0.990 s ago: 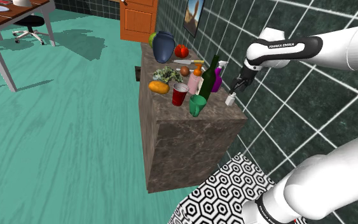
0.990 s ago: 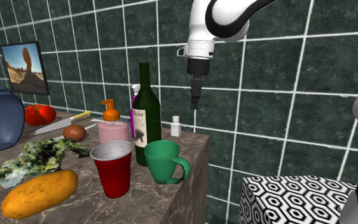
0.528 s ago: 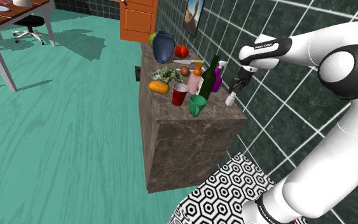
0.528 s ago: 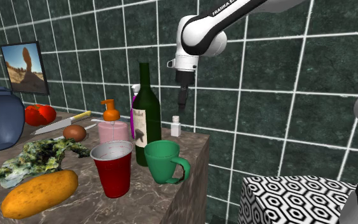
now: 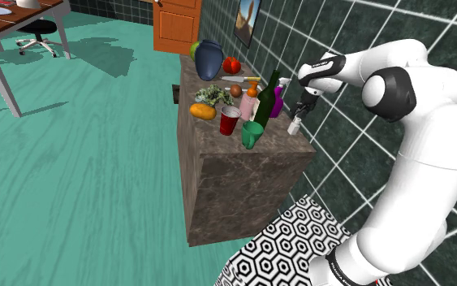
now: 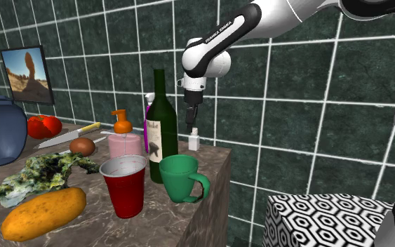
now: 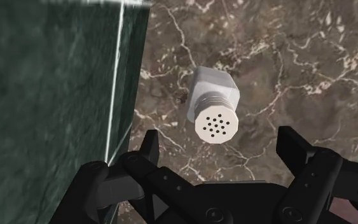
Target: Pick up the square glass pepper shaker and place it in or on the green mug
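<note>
Gripper [image 6: 193, 118] hangs right above pepper shaker [image 6: 193, 140], pointing down. Fingers spread wide, touching nothing. In wrist view, shaker sits under gap between them, cap holes facing up. Shaker stands upright at back of marble counter [image 6: 157, 217], close to tiled wall [image 6: 294, 140]. No room at the side, so reach from top makes sense. Green mug [image 6: 182, 179] stands near front edge, beside tall green bottle [image 6: 162, 126]. Next job, likely: go down, pinch shaker.

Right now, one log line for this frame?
phase: pre-grasp | fingers: open, no contact | pepper shaker: upright on counter, below fingers | green mug: upright
</note>
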